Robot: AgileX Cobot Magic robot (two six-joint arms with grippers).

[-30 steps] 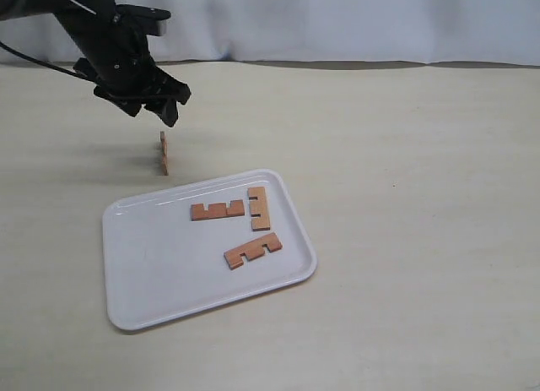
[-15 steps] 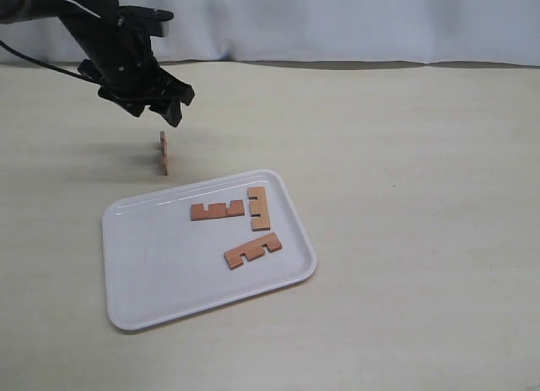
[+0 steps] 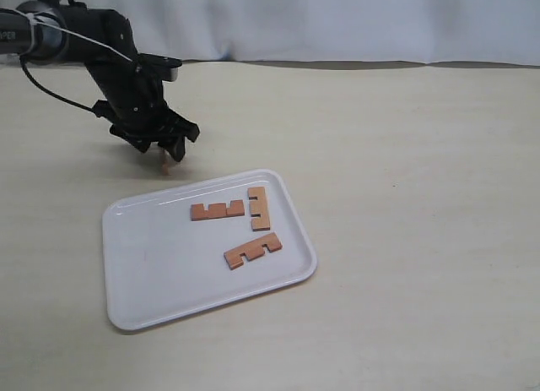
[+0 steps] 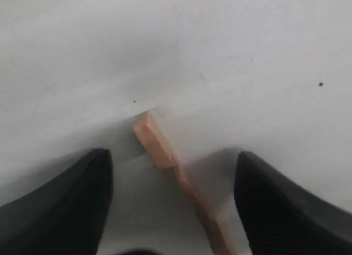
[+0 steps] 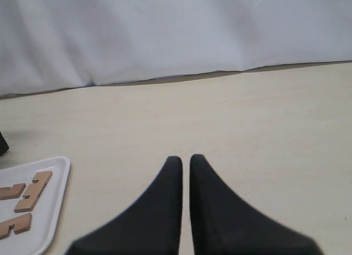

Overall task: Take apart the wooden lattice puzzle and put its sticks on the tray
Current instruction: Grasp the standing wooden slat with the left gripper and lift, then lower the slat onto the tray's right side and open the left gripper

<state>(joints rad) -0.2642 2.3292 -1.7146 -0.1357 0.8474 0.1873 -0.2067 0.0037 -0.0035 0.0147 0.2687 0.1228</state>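
Note:
One reddish-brown stick (image 3: 165, 165) stands on edge on the table, just beyond the far rim of the white tray (image 3: 143, 273). My left gripper (image 3: 163, 149) is lowered over it, open. In the left wrist view the stick (image 4: 158, 145) lies between the two dark fingers (image 4: 77, 194), touching neither. Three more sticks (image 3: 217, 210) (image 3: 258, 208) (image 3: 252, 251) lie flat in the tray's right half. No assembled lattice puzzle shows. My right gripper (image 5: 185, 158) is shut and empty over bare table, with the tray (image 5: 55, 211) and its sticks (image 5: 33, 190) off to its side.
A white cloth backdrop (image 3: 337, 19) runs along the table's far edge. The left arm's cable (image 3: 51, 87) trails over the table at the far left. The right arm does not show in the exterior view.
My left gripper has dropped from above the standing stick down around it, and now hides most of the stick. The tray and its three sticks have not moved.

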